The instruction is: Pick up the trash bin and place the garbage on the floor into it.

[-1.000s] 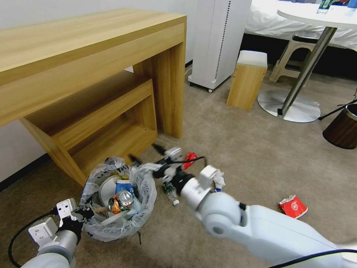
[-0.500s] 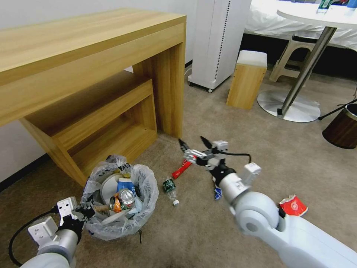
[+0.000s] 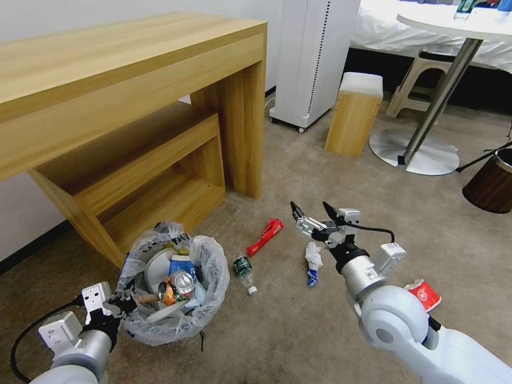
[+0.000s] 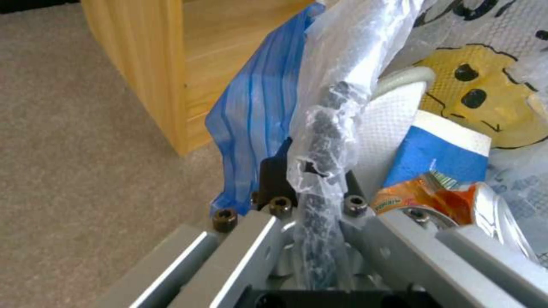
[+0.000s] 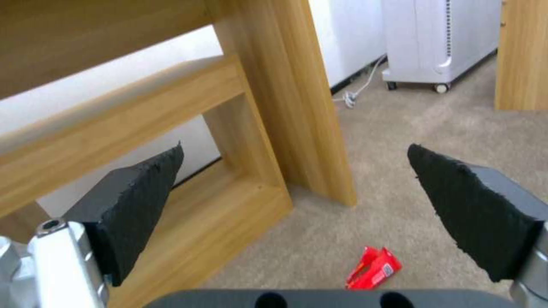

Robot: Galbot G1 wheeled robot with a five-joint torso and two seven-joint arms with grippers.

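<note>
Right arm (image 3: 405, 325): glossy white rounded shell with a grey wrist, a white box on its side and a thin black cable. Right gripper (image 3: 311, 209): silver frame, two black wedge-shaped textured pads (image 5: 140, 188). Left arm (image 3: 80, 346): grey wrist, white boxes, black cable; left gripper (image 4: 311, 214) has grey metal bars with dark socket screws (image 4: 225, 215).

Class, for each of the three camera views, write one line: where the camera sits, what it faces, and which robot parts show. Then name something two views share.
Head view: from the robot's head, looking down at the carpet; left gripper at the trash bin, right gripper open above the litter.
Left wrist view: on the left wrist, facing the bin's bag; its fingers clamp the rim.
Right wrist view: on the right wrist, facing the wooden desk; both pads spread.
Shared: the red packet.
</note>
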